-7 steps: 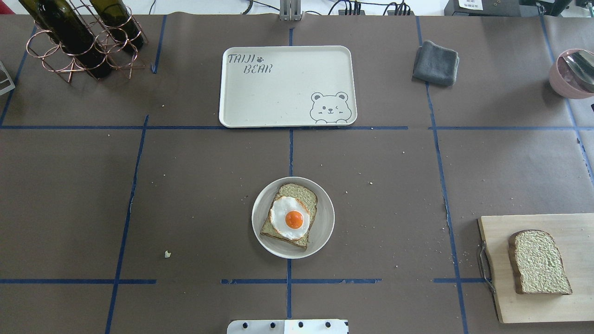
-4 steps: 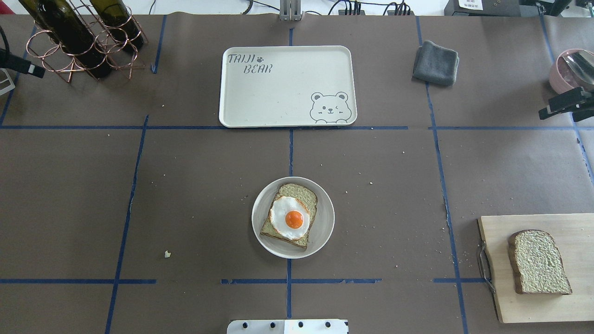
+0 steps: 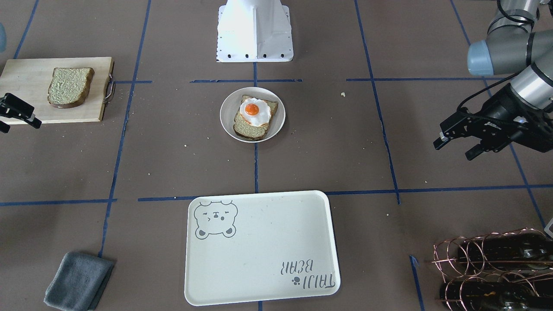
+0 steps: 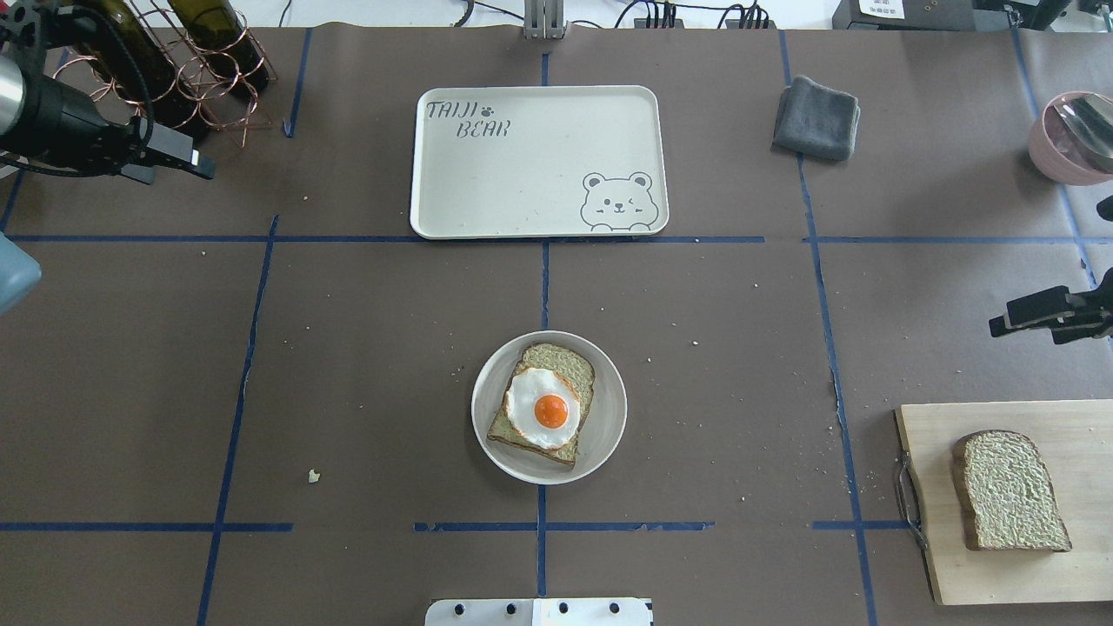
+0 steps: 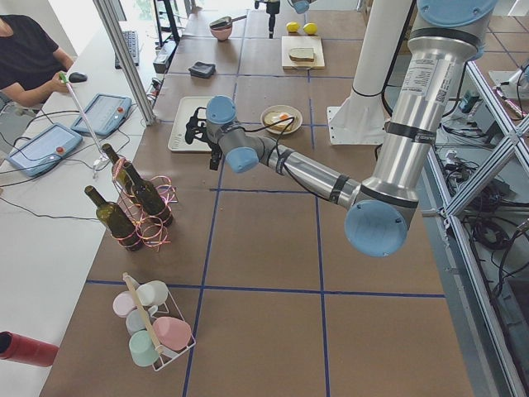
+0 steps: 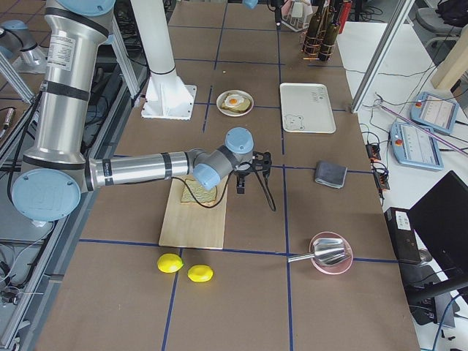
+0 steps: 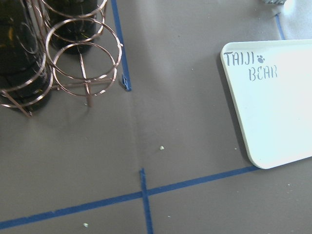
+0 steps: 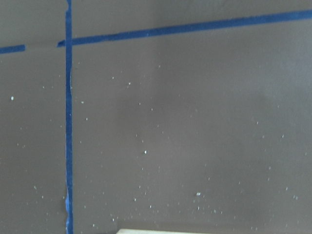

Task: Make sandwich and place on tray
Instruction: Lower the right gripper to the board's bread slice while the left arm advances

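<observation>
The sandwich is half built: one bread slice [image 4: 581, 376] and the egg [image 4: 543, 407] sit on the plate [image 4: 610, 435] mid-worktop [image 4: 374, 348], and the second slice [image 4: 1009, 491] lies on the cutting board [image 4: 1069, 422]. The right claw [image 4: 1026, 333], fingers apart and empty, hangs just beyond it, likely to fetch it. The left claw [image 3: 452, 151], also apart, hangs beside the unladen tray [image 4: 522, 174]; the board slice's long axis runs away from the robot, domed end farthest.

I read a cream tray [image 4: 522, 174], its bear face and lettering grey — tan bread [image 4: 1009, 491] crusted dark brown, white egg [image 4: 529, 393], orange yolk [image 4: 551, 411] — and a brown table [image 4: 365, 365] gridded with blue tape [image 4: 545, 278].
</observation>
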Controlling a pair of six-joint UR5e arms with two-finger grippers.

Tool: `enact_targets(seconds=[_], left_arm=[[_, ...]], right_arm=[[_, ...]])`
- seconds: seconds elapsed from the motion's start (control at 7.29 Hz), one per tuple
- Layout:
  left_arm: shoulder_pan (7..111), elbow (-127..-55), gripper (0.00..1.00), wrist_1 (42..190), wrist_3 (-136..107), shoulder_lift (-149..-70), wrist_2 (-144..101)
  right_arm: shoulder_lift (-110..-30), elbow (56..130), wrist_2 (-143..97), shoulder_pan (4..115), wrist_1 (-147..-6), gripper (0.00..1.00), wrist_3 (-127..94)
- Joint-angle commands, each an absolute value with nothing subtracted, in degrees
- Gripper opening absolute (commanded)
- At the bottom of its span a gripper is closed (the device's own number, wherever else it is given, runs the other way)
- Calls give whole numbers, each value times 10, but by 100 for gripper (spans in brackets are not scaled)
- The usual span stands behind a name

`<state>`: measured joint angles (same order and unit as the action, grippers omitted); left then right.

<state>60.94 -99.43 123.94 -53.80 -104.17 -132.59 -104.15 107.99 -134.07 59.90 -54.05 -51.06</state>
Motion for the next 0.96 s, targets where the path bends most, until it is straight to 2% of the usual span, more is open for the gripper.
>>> enact_targets(seconds=[0.0,0.27,0.82], left_arm=[[561,-1023,100,1240,-615,-1043,-1296],[556,-1029,100,1240,-627,-1043,-1296],[554,-1022,100,1240,-626,-1049,-1296]], right_arm=[[-1115,1103,-1259,486,-452,100,-604],[-1155,1099,-1202,421,-437,100,-603],[-1178,1068,-1208,404,-403,99,-596]])
